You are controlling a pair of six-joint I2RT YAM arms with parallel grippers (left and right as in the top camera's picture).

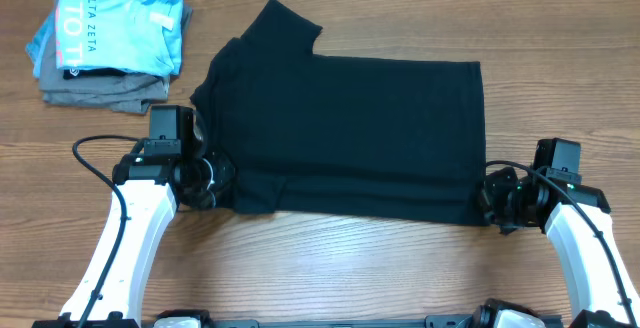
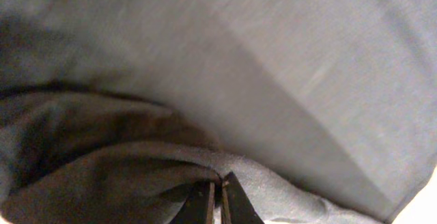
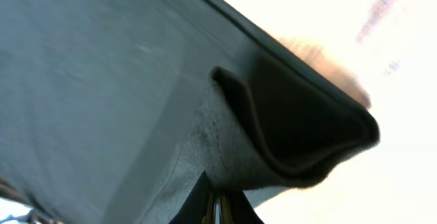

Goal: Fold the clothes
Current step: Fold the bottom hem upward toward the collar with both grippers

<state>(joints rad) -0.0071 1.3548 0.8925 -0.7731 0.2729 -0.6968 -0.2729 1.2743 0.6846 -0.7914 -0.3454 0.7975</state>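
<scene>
T-shirt point(image 1: 350, 128): one item, black, spread flat on the wooden table point(image 1: 330, 268), lying crosswise with the neck end toward my left side and the hem toward my right. One short sleeve point(image 1: 285, 28) is visible, projecting toward the far edge of the table. I operate two grippers, and both are at the near edge of the garment. My left gripper point(image 1: 215, 173) sits at the near corner of the neck end, where the fabric bunches into folds. In the left wrist view the two fingers of this gripper point(image 2: 220, 186) are pressed together with the gathered cloth running into their tips, pinching the T-shirt. My right gripper point(image 1: 490, 203) sits at the near corner of the hem end. In the right wrist view its two fingers point(image 3: 215, 200) are likewise pressed together on the fabric, and the hem corner point(image 3: 300, 135) curls up in one loop just beyond the tips. At the far left corner of the table stands one stack, well apart from the T-shirt: one light blue garment point(image 1: 110, 18) with white lettering on top, and grey folded garments point(image 1: 100, 88) beneath it. I cannot tell how many grey pieces there are.
</scene>
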